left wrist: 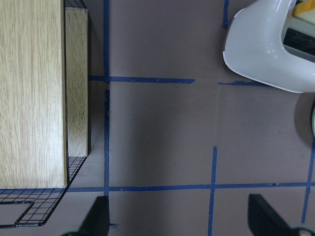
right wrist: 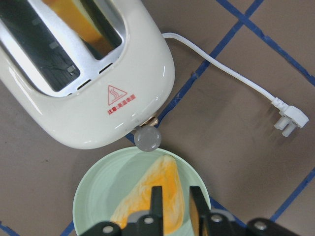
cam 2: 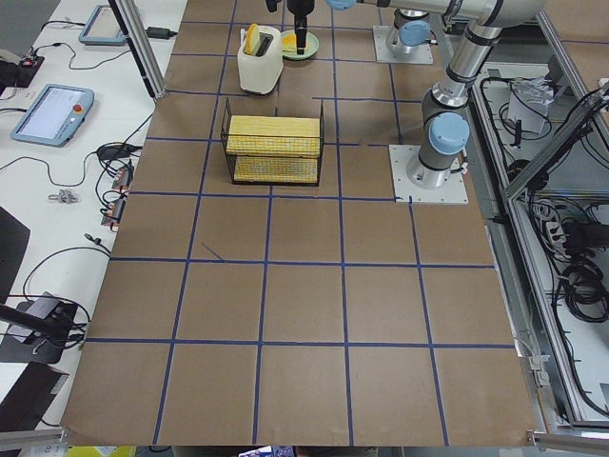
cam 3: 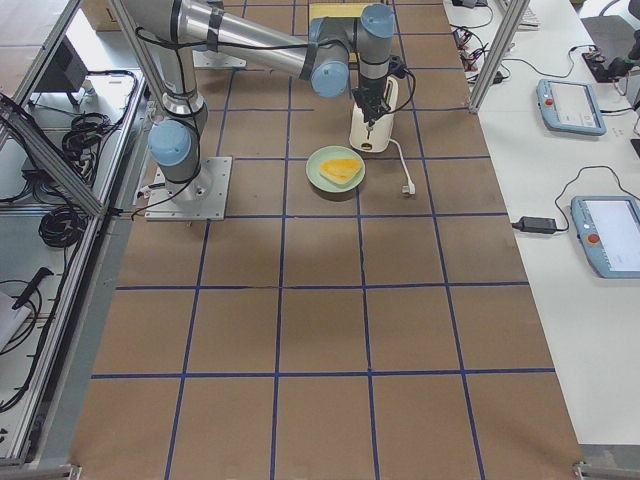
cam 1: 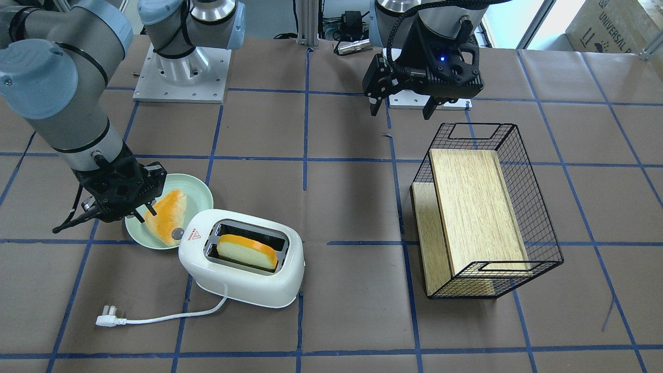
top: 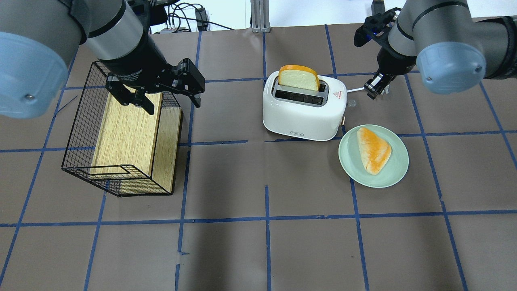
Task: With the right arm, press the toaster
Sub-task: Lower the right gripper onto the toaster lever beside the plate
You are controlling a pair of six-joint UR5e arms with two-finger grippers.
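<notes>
1. Jaw state. My right gripper (right wrist: 174,201) has its fingers drawn almost together, with a slim gap between them and nothing held. A narrow tip suits a small target, so no adjustment is needed.

2. Directly beneath the jaws lies a bread slice (right wrist: 140,209) on a pale green plate (right wrist: 91,194). I must not descend here.

3. Just ahead of the fingertips sits the grey lever knob (right wrist: 147,138). It projects from the end of the toaster (right wrist: 98,105) that faces the plate. This is the press point. A second slice (right wrist: 86,27) stands proud of its slot beyond the knob, so I judge the lever to be up.

4. Procedure. Advance until the tips are over the knob, then push straight down along the end wall. Hold the load vertical, since a sideways push would likely slide or tip the light body. Stop at the latch.

5. Off to one side of the jaws, past the toaster's end, trail the white cord (right wrist: 231,73) and its plug (right wrist: 290,118). Both are out of the press path.

6. Farthest from the jaws, the left gripper (top: 171,101) hangs wide open over a wire basket (top: 80,133). It takes no part in this step.
</notes>
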